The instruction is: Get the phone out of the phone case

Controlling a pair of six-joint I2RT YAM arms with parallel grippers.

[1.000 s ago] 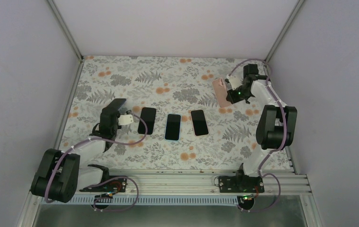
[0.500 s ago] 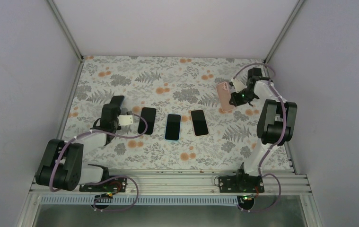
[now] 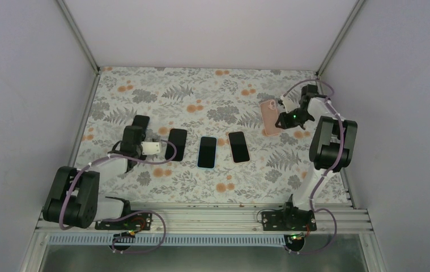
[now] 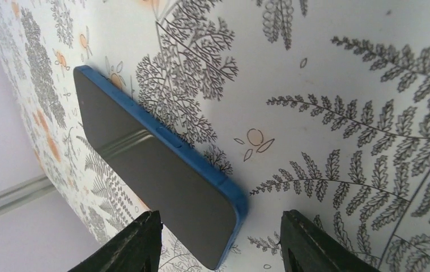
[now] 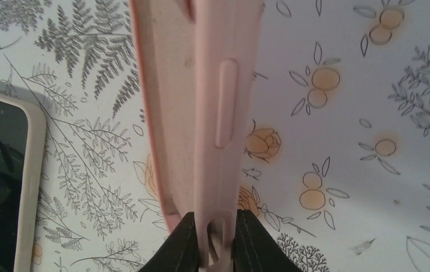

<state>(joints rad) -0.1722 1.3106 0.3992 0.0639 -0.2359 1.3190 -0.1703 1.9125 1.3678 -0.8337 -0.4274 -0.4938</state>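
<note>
A dark phone in a blue case [image 4: 156,175] lies flat on the floral table, at the far left in the top view [image 3: 140,121]. My left gripper [image 4: 224,249] is open just short of its near end, with one finger on each side and nothing held; in the top view the left gripper [image 3: 136,131] sits right in front of the phone. My right gripper [image 5: 215,246] is shut on the end of a pink phone case [image 5: 201,113], held on edge just above the table at the far right [image 3: 269,114]. No phone screen shows in it.
Three more phones lie in a row mid-table: a black one [image 3: 175,144], one in a light blue case [image 3: 207,152] and one in a pale case [image 3: 238,147], which also shows in the right wrist view [image 5: 3,187]. Enclosure walls stand close on both sides.
My right gripper has carried the pink case to the right and lower towards the table. My left gripper has come down and opened by the blue-cased phone, which now lies flat.
</note>
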